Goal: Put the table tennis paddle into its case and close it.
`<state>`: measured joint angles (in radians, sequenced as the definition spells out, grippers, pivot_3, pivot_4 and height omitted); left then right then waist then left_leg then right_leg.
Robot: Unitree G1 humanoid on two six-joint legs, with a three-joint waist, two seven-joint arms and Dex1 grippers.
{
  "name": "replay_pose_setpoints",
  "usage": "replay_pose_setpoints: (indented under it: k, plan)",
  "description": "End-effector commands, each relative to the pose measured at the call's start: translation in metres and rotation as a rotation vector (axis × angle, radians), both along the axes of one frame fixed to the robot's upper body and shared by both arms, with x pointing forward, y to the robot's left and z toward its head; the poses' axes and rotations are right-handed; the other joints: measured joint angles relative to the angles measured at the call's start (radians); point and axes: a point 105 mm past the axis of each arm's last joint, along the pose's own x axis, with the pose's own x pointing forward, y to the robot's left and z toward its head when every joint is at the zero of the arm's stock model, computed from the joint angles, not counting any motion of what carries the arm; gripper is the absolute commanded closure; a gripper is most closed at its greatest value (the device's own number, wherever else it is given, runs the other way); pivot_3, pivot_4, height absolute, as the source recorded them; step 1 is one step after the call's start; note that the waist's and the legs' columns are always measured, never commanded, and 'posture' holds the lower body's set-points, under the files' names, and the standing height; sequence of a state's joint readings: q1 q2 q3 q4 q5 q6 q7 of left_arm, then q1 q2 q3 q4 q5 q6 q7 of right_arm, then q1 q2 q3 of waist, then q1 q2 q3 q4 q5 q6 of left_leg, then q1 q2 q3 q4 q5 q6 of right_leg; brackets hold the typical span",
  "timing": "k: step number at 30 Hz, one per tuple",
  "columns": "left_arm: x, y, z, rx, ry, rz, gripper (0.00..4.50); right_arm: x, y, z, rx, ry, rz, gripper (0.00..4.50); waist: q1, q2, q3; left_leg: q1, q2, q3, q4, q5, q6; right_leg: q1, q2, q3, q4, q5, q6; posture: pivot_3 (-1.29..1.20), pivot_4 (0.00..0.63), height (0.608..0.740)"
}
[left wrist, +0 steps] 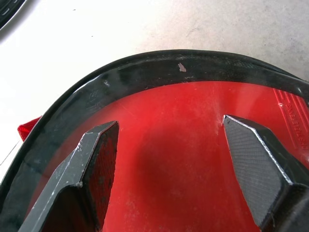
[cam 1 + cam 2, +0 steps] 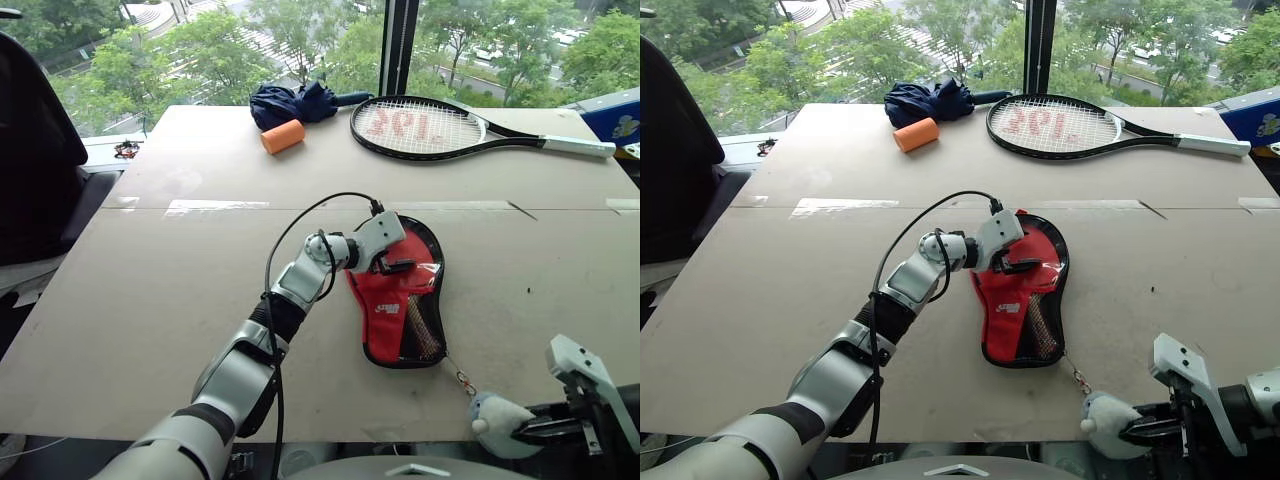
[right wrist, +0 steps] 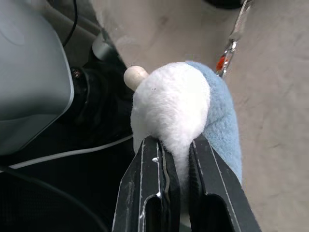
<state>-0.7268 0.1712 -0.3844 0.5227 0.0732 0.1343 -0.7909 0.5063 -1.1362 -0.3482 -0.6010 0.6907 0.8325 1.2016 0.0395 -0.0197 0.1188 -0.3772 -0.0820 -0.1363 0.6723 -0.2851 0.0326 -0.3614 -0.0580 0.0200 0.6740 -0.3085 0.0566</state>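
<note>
- Head views: the case (image 2: 405, 300) lies flat near the middle of the bench (image 2: 150, 300), well short of the tennis racket (image 2: 430, 128) at the far edge. The paddle (image 2: 395, 300) sits inside it, red showing through the clear side. The left pincer (image 2: 395, 262) presses on the case's round end, fingers spread wide. From the case's handle end a thin chain (image 2: 458, 375) runs to a plush toy (image 2: 497, 423) at the near edge, gripped by the right pincer (image 2: 1140, 428).
- Left wrist view: the black zip rim (image 1: 145, 67) curves round the red face, both fingers (image 1: 91, 174) resting apart on it.
- Right wrist view: the right pincer is clamped narrow on the toy's white part.
- Judgement: the closing step is in hand; the toy probably serves as the zip pull, though the zip's state is hard to read. Next calls for the right pincer to lay the toy down and let go, and the left pincer to back off the case.
</note>
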Motion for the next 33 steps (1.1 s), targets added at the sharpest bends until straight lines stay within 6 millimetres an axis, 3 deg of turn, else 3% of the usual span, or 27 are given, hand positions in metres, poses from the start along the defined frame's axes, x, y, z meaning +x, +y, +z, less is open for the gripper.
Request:
replay_pose_setpoints:
  k: [1,2,4,8,9,11,16,20,24,27,33]
  plan:
    - [-0.004,0.034,-0.050,0.152,0.117,0.088,0.99,0.029,-0.014,0.010,0.005,-0.108,-0.083,3.21,-0.002,0.001,0.000,0.000,0.000,0.000,0.000,0.000,0.000,0.000,0.000,0.001,0.000,0.000,0.000,0.00,0.150,0.740]
    - [-0.002,0.036,-0.046,0.143,0.107,0.095,0.99,0.042,-0.020,0.018,0.013,-0.150,-0.127,3.02,-0.003,0.001,0.000,0.000,0.000,0.000,0.000,0.000,0.000,0.000,0.000,0.001,0.000,0.000,0.000,0.00,0.150,0.740]
    - [0.002,0.043,-0.035,0.117,0.083,0.113,0.99,0.060,-0.030,0.030,0.028,-0.218,-0.180,2.22,-0.012,0.001,0.001,0.001,0.000,0.001,0.000,0.000,0.000,0.000,0.000,0.001,0.000,0.000,0.000,0.00,0.150,0.740]
    - [0.006,0.057,-0.014,0.072,0.041,0.139,0.99,0.091,-0.040,0.045,0.046,-0.355,-0.278,0.24,-0.029,0.003,0.000,0.001,0.001,0.000,-0.004,0.000,0.000,-0.002,0.001,0.001,0.000,0.000,-0.001,0.00,0.150,0.740]
    - [0.007,0.063,-0.008,0.060,0.026,0.152,0.99,0.098,-0.041,0.049,0.050,-0.392,-0.298,0.11,-0.030,0.003,0.001,0.000,0.002,0.000,-0.004,0.000,-0.001,-0.003,0.002,0.002,0.000,0.000,-0.001,0.00,0.150,0.740]
    - [0.005,0.077,0.006,0.040,0.001,0.161,0.99,0.110,-0.042,0.055,0.060,-0.437,-0.336,0.11,-0.035,0.006,0.002,-0.001,0.002,0.001,-0.004,0.002,-0.004,-0.005,0.002,0.003,0.001,0.000,-0.001,0.00,0.150,0.740]
    - [-0.011,0.107,0.029,0.004,-0.025,0.161,0.99,0.114,-0.039,0.052,0.089,-0.455,-0.361,0.11,-0.028,0.007,0.005,-0.006,0.002,0.003,-0.004,0.003,-0.005,-0.011,0.002,0.006,0.001,0.000,-0.001,0.00,0.150,0.740]
    - [-0.046,0.131,0.045,-0.087,-0.011,0.131,0.99,0.124,-0.056,0.051,0.132,-0.618,-0.425,0.11,-0.027,0.010,0.010,-0.011,0.002,0.004,-0.003,0.003,-0.005,-0.016,0.001,0.007,0.002,0.000,-0.001,0.00,0.150,0.740]
    - [-0.080,0.152,0.041,-0.143,0.061,0.160,0.99,0.115,-0.070,0.056,0.277,-0.796,-0.400,0.11,-0.023,0.017,0.018,-0.011,0.002,0.004,-0.004,0.003,-0.005,-0.016,0.001,0.007,0.002,0.000,-0.001,0.00,0.150,0.740]
    - [-0.107,0.171,0.023,-0.130,0.112,0.236,0.99,0.104,-0.088,0.026,0.173,-0.764,-0.364,0.11,-0.025,0.020,0.019,-0.010,0.002,0.005,-0.004,0.003,-0.005,-0.015,0.001,0.008,0.002,0.000,-0.001,0.00,0.150,0.740]
    - [-0.150,0.178,0.012,-0.216,0.209,0.293,0.99,0.097,-0.108,0.010,0.204,-0.745,-0.405,0.11,-0.028,0.024,0.024,-0.007,0.002,0.008,-0.006,0.001,-0.001,-0.015,0.001,0.011,0.003,0.000,-0.002,0.00,0.150,0.740]
